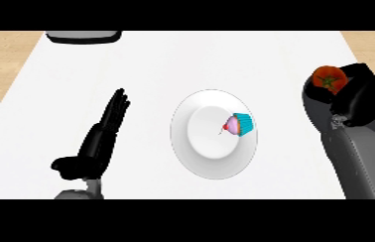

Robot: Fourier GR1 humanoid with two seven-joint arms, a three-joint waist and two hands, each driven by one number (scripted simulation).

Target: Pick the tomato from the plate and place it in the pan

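A red tomato [330,79] with a green stem lies in the dark pan at the far right, off the plate, and my right hand [354,99] is close beside it. The white plate [201,159] lies in the middle of the counter and holds a cupcake [239,125] with pink icing and a blue wrapper on its right side. My left hand [102,134] rests open to the left of the plate, fingers straight and pointing away from me. At the top left edge shows part of a dark grey object [83,36], mostly cut off by the view.
The white counter [190,62] stretches between the plate and the pan. Wooden floor [16,52] shows past the counter's left and right edges.
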